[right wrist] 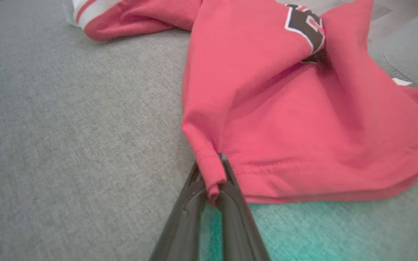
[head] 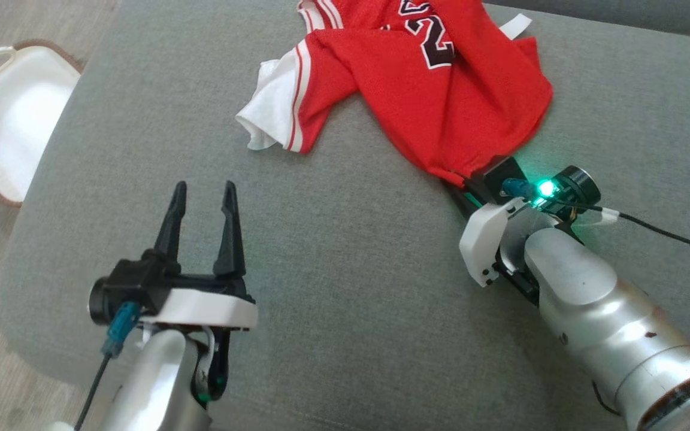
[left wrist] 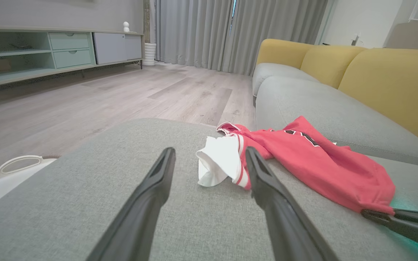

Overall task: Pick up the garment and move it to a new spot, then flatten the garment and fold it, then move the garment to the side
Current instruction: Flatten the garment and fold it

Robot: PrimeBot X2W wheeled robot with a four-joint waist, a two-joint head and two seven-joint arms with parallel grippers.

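Grey sofa cushion [head: 345, 311] under both arms, with a white basket [head: 9, 120] on the wood floor off its left edge. I see the red jersey [head: 441, 102] lying crumpled at the far right, white sleeve trailing left. My right gripper [right wrist: 212, 170] is clamped on the jersey's near hem corner. My left gripper [head: 204, 191] hovers near left, fingers spread, holding nothing.

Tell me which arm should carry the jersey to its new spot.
Right. The right gripper is shut on the hem of the red mesh jersey; the left gripper is open over the grey fabric cushion, apart from the cloth.
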